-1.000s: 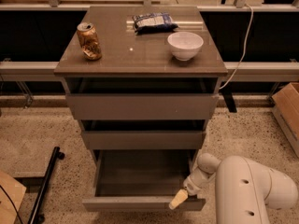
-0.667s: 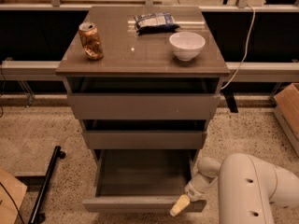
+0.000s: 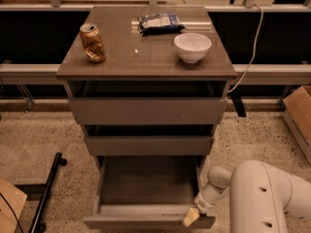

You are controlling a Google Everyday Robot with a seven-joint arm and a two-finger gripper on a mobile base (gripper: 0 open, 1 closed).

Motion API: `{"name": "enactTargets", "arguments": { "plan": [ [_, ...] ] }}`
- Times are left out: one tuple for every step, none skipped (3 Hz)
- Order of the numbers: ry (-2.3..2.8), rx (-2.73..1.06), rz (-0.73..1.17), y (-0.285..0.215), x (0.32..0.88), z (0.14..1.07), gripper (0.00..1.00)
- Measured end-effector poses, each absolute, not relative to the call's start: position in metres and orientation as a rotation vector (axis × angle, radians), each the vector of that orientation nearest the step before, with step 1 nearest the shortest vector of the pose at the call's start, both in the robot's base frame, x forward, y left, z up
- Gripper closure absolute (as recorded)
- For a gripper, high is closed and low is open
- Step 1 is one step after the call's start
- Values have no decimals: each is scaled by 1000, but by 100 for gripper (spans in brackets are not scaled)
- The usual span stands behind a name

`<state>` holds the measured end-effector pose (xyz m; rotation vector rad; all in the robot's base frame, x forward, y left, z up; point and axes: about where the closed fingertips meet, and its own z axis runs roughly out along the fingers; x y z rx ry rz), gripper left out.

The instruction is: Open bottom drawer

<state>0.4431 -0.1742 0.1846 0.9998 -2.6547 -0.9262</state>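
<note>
1. A single camera is looking down from a raised spot in front of the desk point(image 3: 146, 62), facing its drawer fronts nearly head-on.
2. It is sitting close: the desk is filling the middle of the frame, from its top near the upper edge to the bottom drawer point(image 3: 146, 222) at the lower edge.
3. The robot's arm point(image 3: 265, 198) is entering from the lower right corner, with the hand point(image 3: 190, 217) lying at the bottom drawer's front right corner.
4. Speckled floor point(image 3: 39, 144) is showing on either side.

Speckled stone floor point(image 3: 39, 140), cardboard box point(image 3: 299, 115) at 3 o'clock, black bar point(image 3: 46, 193) at 8 o'clock, gripper point(image 3: 190, 218) at 5 o'clock.
</note>
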Motion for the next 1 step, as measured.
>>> {"name": "enactTargets", "arguments": {
  "plan": [
    [-2655,1000,-926,-174,443,185,34]
  ]
}}
